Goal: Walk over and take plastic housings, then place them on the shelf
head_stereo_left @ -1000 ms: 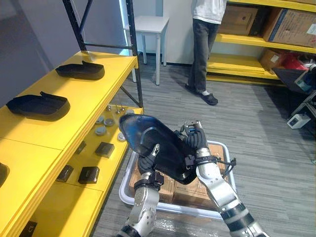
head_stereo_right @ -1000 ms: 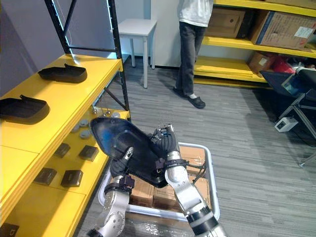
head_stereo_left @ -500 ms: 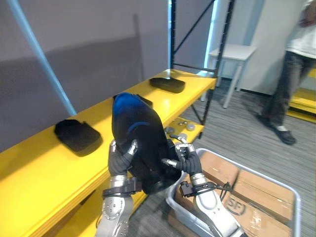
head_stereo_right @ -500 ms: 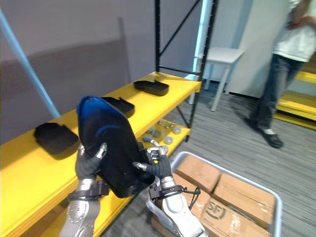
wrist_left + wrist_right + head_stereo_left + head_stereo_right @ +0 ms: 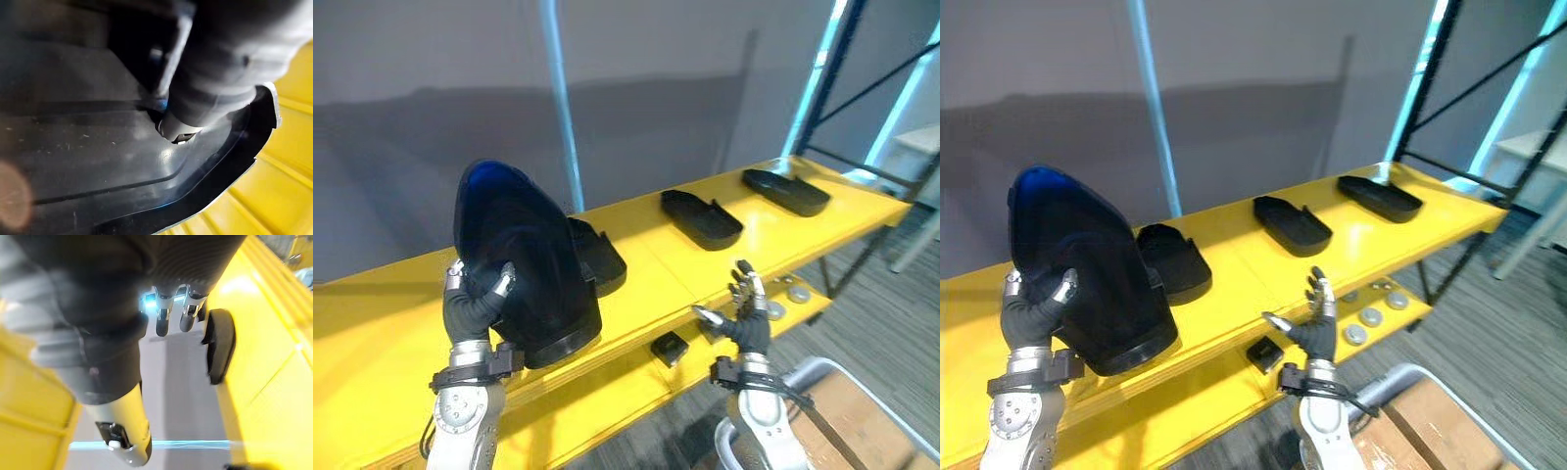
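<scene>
We see the big black plastic housing (image 5: 530,255) now held upright in the air over the front of the yellow shelf (image 5: 372,338). Its lower edge is near the front lip. The left hand (image 5: 473,305) is curled round its near edge, thumb pressed on the shell, and holds it alone. The right hand (image 5: 745,315) has nothing in it, fingers straight and spread, and hovers off the shelf front, well apart from the housing.

Half a second ago both hands carried the housing in the air before the shelf; now the right one has let go and the housing is at the shelf. The view has also swung toward the shelf, which is camera motion, not the things moving. We judge placing is not done yet, with laying the housing down and the left hand's release left.

Beside the housing lies a laid housing (image 5: 600,262), then a middle housing (image 5: 702,217) and a far housing (image 5: 787,192).
</scene>
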